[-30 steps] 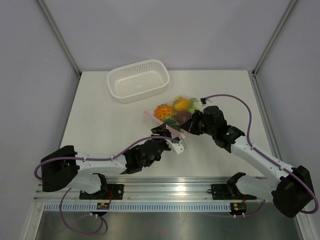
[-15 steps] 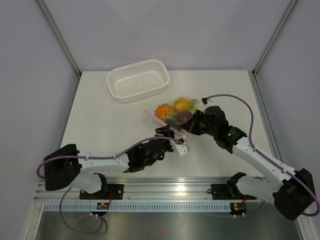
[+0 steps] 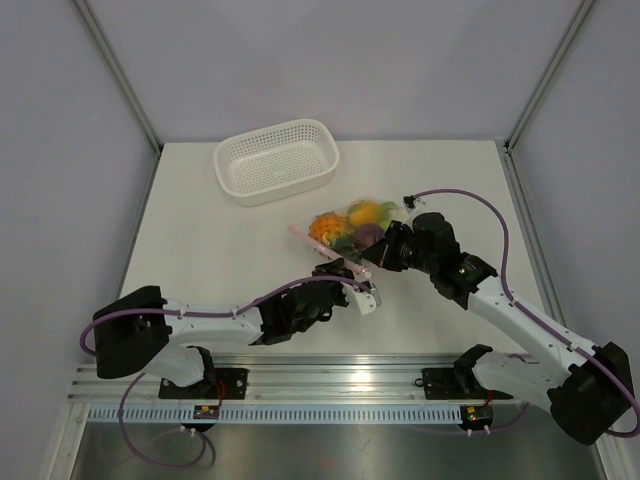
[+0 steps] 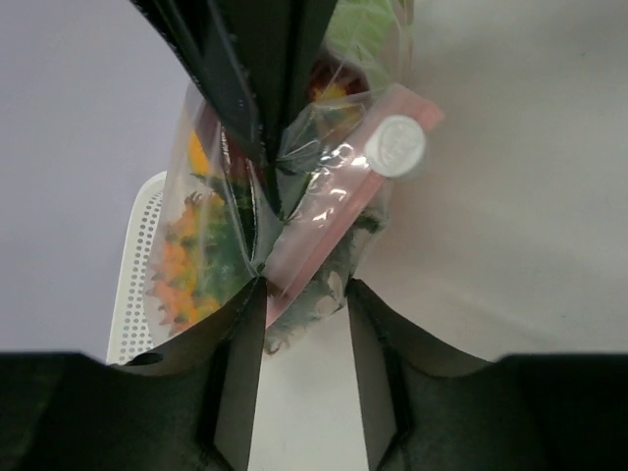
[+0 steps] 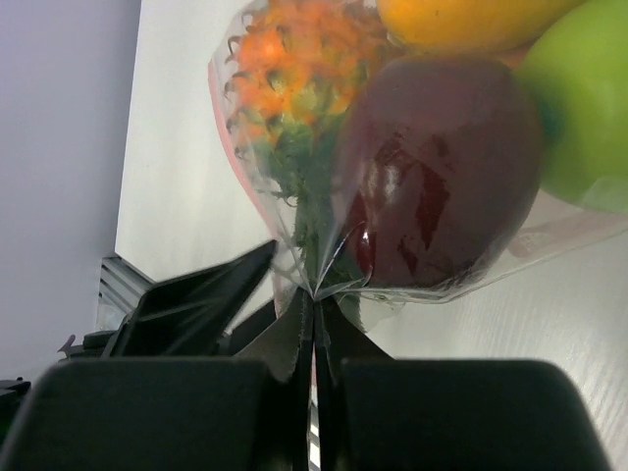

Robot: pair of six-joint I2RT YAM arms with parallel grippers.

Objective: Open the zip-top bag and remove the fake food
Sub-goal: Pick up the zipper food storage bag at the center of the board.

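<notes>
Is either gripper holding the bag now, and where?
The right gripper pinches the zip-top bag by its clear film near the dark red piece. The left gripper straddles the pink zip strip, not clamped.

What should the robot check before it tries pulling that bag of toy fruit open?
1. The right end effector is shut on the plastic of the zip-top bag: ok.
2. The pink zip strip lies between the jaws of the left end effector: ok.
3. The left end effector is clamped on that strip: not ok, jaws open.
4. The zip is opened: cannot tell.
5. The fake food sits inside the bag: ok.
</notes>
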